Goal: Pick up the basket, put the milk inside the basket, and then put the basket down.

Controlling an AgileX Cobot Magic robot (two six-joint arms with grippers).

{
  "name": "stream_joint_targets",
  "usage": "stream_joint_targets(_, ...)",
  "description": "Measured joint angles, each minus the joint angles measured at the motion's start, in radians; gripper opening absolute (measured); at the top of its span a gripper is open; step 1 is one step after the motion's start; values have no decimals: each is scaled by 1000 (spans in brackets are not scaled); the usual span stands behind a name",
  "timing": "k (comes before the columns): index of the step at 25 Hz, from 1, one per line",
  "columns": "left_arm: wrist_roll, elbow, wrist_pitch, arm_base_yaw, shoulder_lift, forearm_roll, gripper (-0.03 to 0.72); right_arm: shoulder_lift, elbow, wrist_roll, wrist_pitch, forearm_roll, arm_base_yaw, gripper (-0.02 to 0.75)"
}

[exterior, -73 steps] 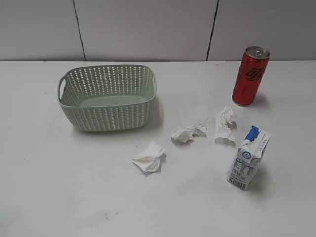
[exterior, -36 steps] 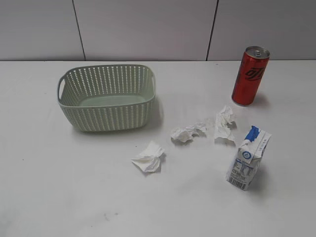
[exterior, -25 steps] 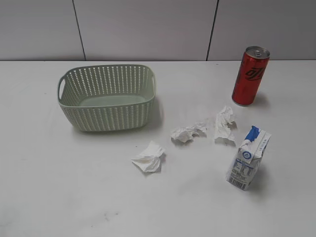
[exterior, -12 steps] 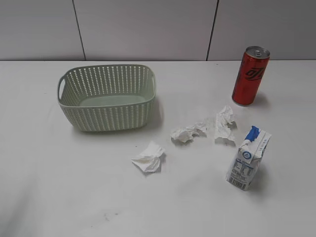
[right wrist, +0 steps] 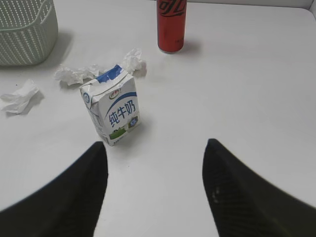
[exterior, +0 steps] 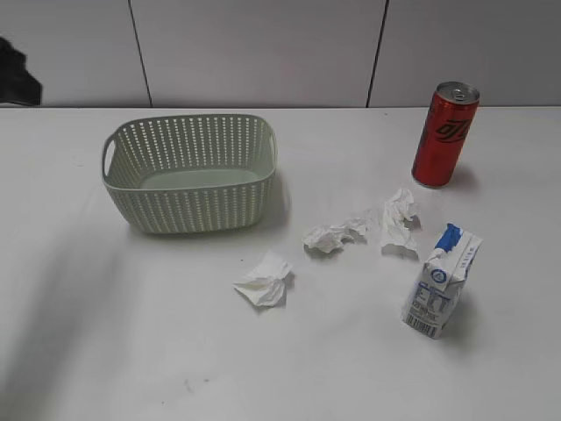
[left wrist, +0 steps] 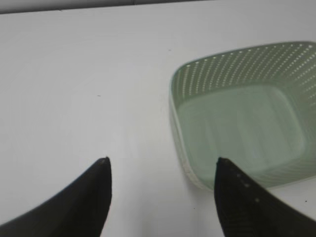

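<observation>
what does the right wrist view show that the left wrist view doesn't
Only the right wrist view shows the milk, the can, the tissues and the open right gripper. Only the left wrist view shows the basket's bare inside and the open left gripper. Both show the basket and the white table.

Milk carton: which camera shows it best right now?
The right wrist view: the milk stands upright, close, its front print facing the camera. The exterior view shows it smaller, barcode side on. The left wrist view misses it entirely.

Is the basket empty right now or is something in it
Empty: the basket shows only its bare green floor, and the milk stands outside on the table.
</observation>
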Motion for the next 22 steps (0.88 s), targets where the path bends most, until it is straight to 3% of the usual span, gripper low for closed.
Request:
stream_joint_targets(11,-114,-464,327,-52,451,14,498,0,0,1,0,0,0,484)
stream_joint_targets(14,-187,-564,405,-78,540,79,498,0,0,1,0,-1,0,484)
stream_joint_targets(18,-277,-633,483,-90,639,155,498,0,0,1,0,-1,0,484)
stream_joint_targets(22,-297,-644,481,-90,690,134,498,0,0,1,0,-1,0,484)
